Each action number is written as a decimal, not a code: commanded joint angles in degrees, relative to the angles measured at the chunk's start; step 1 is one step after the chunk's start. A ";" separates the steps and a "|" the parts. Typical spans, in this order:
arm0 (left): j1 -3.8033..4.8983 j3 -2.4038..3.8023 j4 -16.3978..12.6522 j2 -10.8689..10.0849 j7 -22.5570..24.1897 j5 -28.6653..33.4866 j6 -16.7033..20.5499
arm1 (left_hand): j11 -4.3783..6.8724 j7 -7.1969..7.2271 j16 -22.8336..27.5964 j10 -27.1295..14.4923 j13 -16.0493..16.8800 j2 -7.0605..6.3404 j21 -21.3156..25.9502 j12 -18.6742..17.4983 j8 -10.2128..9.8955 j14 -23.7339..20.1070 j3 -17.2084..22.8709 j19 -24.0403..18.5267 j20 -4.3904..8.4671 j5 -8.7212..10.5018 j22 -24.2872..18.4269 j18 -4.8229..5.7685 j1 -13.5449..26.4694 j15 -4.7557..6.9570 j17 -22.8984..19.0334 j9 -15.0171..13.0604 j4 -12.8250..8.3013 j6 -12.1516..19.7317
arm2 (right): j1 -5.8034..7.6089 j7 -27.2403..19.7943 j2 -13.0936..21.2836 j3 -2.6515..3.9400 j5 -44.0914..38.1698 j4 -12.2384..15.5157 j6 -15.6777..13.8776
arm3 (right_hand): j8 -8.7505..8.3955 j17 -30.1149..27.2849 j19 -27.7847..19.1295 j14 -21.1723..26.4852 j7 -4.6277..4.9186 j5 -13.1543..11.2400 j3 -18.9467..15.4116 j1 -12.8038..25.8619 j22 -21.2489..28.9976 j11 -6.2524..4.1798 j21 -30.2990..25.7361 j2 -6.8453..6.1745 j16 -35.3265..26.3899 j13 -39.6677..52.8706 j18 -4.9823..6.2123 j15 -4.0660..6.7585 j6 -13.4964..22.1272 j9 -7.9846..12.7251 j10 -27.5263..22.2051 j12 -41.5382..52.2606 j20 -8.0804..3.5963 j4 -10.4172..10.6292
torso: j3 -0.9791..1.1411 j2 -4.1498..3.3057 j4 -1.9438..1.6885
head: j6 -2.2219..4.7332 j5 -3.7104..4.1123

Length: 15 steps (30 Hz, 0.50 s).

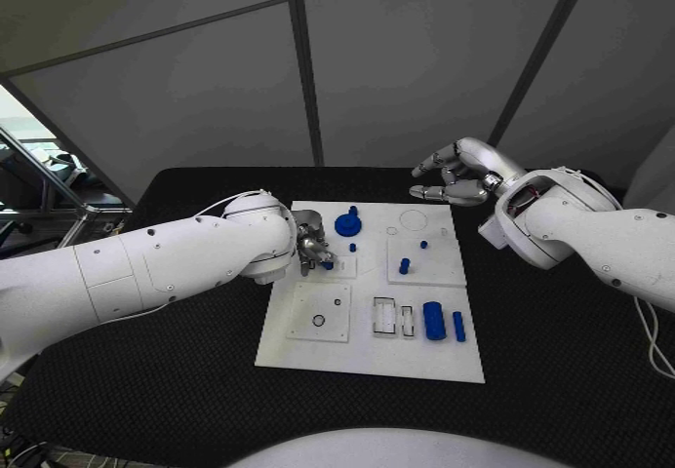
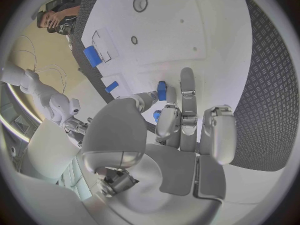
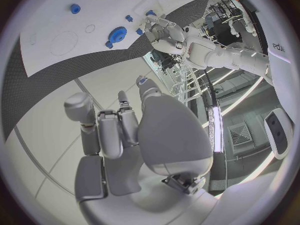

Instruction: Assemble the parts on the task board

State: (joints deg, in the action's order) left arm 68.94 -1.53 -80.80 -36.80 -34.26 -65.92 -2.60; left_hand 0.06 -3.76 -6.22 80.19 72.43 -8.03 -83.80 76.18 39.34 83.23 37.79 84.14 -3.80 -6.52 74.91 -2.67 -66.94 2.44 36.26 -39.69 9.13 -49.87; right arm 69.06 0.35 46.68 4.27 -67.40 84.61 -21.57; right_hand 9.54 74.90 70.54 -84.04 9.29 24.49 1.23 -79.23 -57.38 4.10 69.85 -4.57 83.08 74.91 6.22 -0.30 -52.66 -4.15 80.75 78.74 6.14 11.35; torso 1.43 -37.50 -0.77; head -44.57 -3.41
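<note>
Grey panelled walls point(image 1: 408, 68) behind the black table point(image 1: 140, 390).

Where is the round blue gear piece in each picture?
Head view: the blue gear stands near the far edge of the white task board, beside the left hand.
Left wrist view: cannot make it out.
Right wrist view: the gear is on the board.
Shared landmark: the task board.

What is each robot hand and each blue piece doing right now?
Left robot hand: pinching a small blue peg at the task board.
Right robot hand: fingers curled, holding nothing.
Blue gear: on board.
Blue cylinder: lying flat.
Blue bar: lying beside it.
</note>
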 commanded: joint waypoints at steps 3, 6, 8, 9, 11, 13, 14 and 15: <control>-0.05 -0.06 -0.10 0.06 -0.35 0.23 -1.88 | 0.48 0.82 0.30 0.41 0.25 -0.98 -0.30 0.55 -0.04 0.35 1.28 1.51 0.10 0.03 5.51 0.52 3.29 0.00 0.28 0.28 -4.54 -1.27 | 0.13 -0.43 0.01 0.05 -0.18 0.12 0.50 | 0.27 3.61 -0.18 -3.31 -0.26 0.30 -0.26 0.06 0.05 -0.03 -0.36 0.23 -0.27 2.90 0.38 0.52 -0.13 0.09 -0.29 -0.36 -0.08 0.18 | -0.02 -0.02 -0.06 | -0.10 0.03; -0.05 -0.06 -0.04 0.04 -0.35 0.31 -1.93 | 0.56 0.90 0.38 0.47 0.39 -0.91 -0.35 0.68 -0.32 0.39 -1.09 1.58 0.15 0.03 5.66 0.54 4.43 0.04 0.42 0.52 -3.87 -1.84 | 0.13 -0.40 0.12 0.05 -0.18 0.17 0.58 | 0.28 3.60 -0.20 -3.31 -0.26 0.33 -0.32 0.12 0.10 -0.03 -0.40 0.17 -0.28 2.86 0.39 0.52 -0.12 0.09 -0.32 -0.39 -0.08 0.22 | -0.02 -0.02 -0.05 | -0.11 0.04; -0.05 -0.06 0.05 0.04 -0.35 0.34 -1.88 | 0.58 0.91 0.46 0.49 0.45 -0.70 -0.35 0.74 -0.51 0.41 -3.24 1.60 0.17 0.05 5.74 0.56 5.21 0.05 0.53 0.66 -3.22 -2.22 | 0.13 -0.39 0.18 0.05 -0.19 0.19 0.60 | 0.28 3.60 -0.20 -3.31 -0.26 0.33 -0.32 0.12 0.10 -0.03 -0.40 0.17 -0.28 2.86 0.39 0.52 -0.12 0.09 -0.32 -0.39 -0.08 0.22 | -0.01 0.00 0.01 | -0.10 0.01; -0.05 -0.06 0.12 0.05 -0.35 0.35 -1.84 | 0.55 0.88 0.50 0.50 0.48 -0.58 -0.36 0.76 -0.58 0.42 -4.02 1.62 0.19 0.08 5.78 0.56 5.42 0.06 0.57 0.70 -2.99 -2.32 | 0.13 -0.39 0.21 0.05 -0.20 0.20 0.62 | 0.28 3.60 -0.20 -3.31 -0.26 0.33 -0.32 0.12 0.10 -0.03 -0.40 0.17 -0.28 2.86 0.39 0.52 -0.12 0.09 -0.32 -0.39 -0.08 0.22 | -0.01 0.01 0.03 | -0.11 0.00; -0.05 -0.06 0.28 0.08 -0.36 0.37 -1.72 | 0.50 0.81 0.53 0.53 0.53 -0.42 -0.40 0.82 -0.61 0.44 -5.32 1.66 0.19 0.13 5.88 0.58 6.10 0.02 0.62 0.73 -2.34 -2.57 | 0.13 -0.42 0.26 0.05 -0.21 0.24 0.67 | 0.29 3.57 -0.19 -3.30 -0.26 0.43 -0.38 0.20 0.09 -0.03 -0.40 0.11 -0.31 2.85 0.39 0.52 -0.11 0.09 -0.33 -0.40 -0.08 0.26 | 0.00 0.00 0.01 | -0.10 0.01; -0.05 -0.06 0.40 0.10 -0.38 0.38 -1.58 | 0.48 0.81 0.57 0.55 0.56 -0.29 -0.40 0.85 -0.63 0.45 -6.32 1.68 0.19 0.15 5.91 0.58 6.50 0.02 0.66 0.73 -1.89 -2.72 | 0.13 -0.45 0.27 0.05 -0.22 0.26 0.69 | 0.31 3.57 -0.16 -3.31 -0.27 0.59 -0.48 0.30 0.08 -0.04 -0.41 0.02 -0.32 2.84 0.39 0.53 -0.10 0.10 -0.33 -0.40 -0.08 0.33 | 0.02 -0.02 0.01 | -0.07 0.05; -0.05 -0.06 0.45 0.11 -0.39 0.39 -1.51 | 0.48 0.83 0.59 0.58 0.60 -0.20 -0.42 0.89 -0.64 0.46 -6.97 1.70 0.18 0.14 5.96 0.59 6.66 0.03 0.69 0.73 -1.67 -2.79 | 0.13 -0.46 0.27 0.05 -0.22 0.27 0.70 | 0.32 3.57 -0.16 -3.31 -0.27 0.61 -0.49 0.31 0.09 -0.04 -0.42 0.01 -0.32 2.84 0.39 0.53 -0.10 0.10 -0.32 -0.40 -0.08 0.34 | 0.02 -0.03 0.01 | -0.07 0.09; -0.05 -0.06 0.49 0.13 -0.40 0.39 -1.46 | 0.48 0.86 0.60 0.58 0.60 -0.13 -0.44 0.89 -0.65 0.47 -7.49 1.72 0.17 0.13 6.00 0.60 6.75 0.04 0.71 0.72 -1.51 -2.84 | 0.13 -0.46 0.27 0.05 -0.22 0.28 0.71 | 0.32 3.57 -0.16 -3.31 -0.27 0.66 -0.51 0.33 0.09 -0.04 -0.43 -0.01 -0.32 2.85 0.39 0.53 -0.10 0.10 -0.32 -0.39 -0.08 0.36 | 0.02 -0.03 0.00 | -0.06 0.10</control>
State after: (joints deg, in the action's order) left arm 68.88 -1.58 -80.37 -36.74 -34.29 -65.76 -3.32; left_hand 0.31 -2.64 -5.97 80.42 72.98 -8.11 -84.02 76.77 38.93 83.23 30.48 84.14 -3.80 -6.64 74.91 -2.66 -60.60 2.44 36.91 -39.01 7.54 -52.64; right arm 69.06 0.33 46.93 4.27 -67.42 84.73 -21.25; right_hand 9.54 74.95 70.54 -84.04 9.29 24.94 0.95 -79.23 -57.38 4.10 69.62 -4.57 83.08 74.92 6.21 -0.30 -52.66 -4.15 80.75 78.53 6.14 11.63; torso 1.43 -37.50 -0.81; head -44.66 -3.36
